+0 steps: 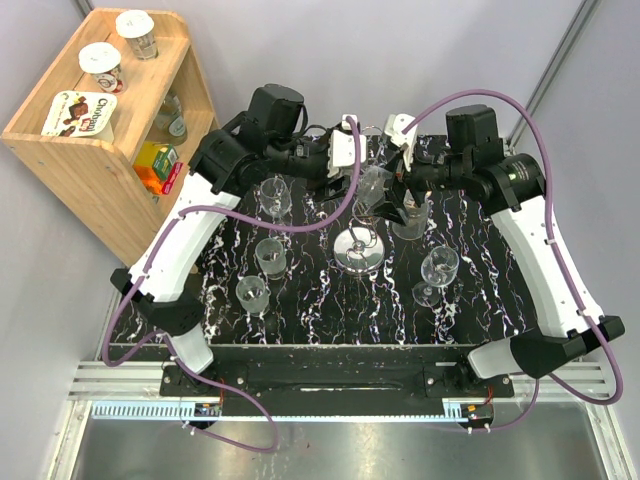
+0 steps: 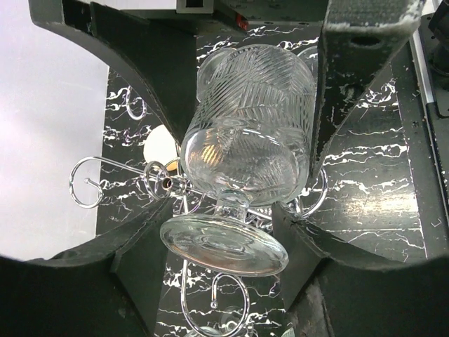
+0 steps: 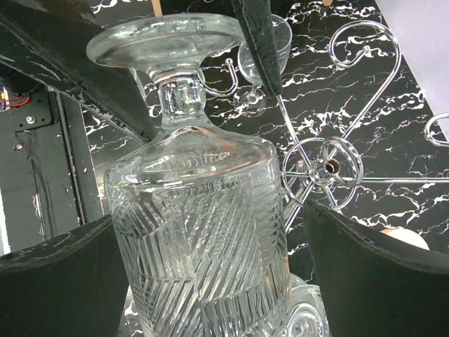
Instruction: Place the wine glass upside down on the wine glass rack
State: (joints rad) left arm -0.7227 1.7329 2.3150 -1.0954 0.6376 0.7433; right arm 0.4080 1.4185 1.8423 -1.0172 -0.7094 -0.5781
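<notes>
Right wrist, wine glass [image 3: 203, 232] rim cut off

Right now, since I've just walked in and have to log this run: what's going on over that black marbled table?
The left gripper is shut on the foot end of a clear, ribbed wine glass, holding it above the shiny chrome wire rack with curled arms. The right gripper stands open, its fingers on either side of the glass's bowl. The glass is not yet hung on the rack. Several more clear glasses stand on the black marbled table.
</notes>
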